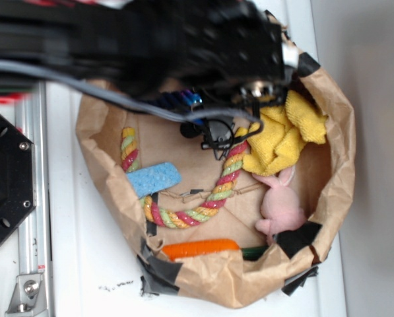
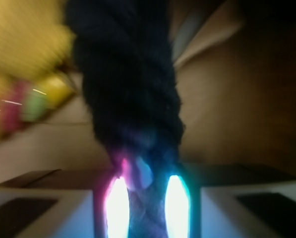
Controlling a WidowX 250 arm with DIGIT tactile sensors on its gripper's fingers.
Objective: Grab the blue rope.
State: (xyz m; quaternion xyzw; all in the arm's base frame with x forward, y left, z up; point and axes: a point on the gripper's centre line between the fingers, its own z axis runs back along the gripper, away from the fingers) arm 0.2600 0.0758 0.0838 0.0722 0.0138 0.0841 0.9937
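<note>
**Blue rope sits between the jaws, running straight away from the pincer**

Exterior view: I see my arm across the top of the paper bag (image 1: 332, 132), blurred, hiding most of what lies under it. Only a short dark navy stretch of the blue rope (image 1: 177, 100) shows, with a glossy tip, just above the striped rope (image 1: 226, 175) and right under the arm. The pincer (image 1: 213, 129) hangs beside that glossy end, above the striped rope's upper right bend and just left of the yellow cloth (image 1: 289, 135). From here I cannot tell how the jaws stand. The sponge (image 1: 154, 178) lies across the striped rope's left stretch, the pink toy (image 1: 280, 205) to the rope's right and the orange thing (image 1: 200, 249) below it, all well apart from the pincer.

Wrist view: the blue rope (image 2: 128, 84) fills the middle, its long axis running straight out from the pincer (image 2: 144, 198), top to bottom of the picture. Its near end sits between the 2 lit fingers (image 2: 117, 208), which appear pressed against it on either side. I judge the jaws clamped on the rope at its end, though blur softens the contact. The striped rope shows far left, clear of the jaws.

With 1 arm only, my next move turns on that end grip holding as I lift; the rope's free length will dangle.
</note>
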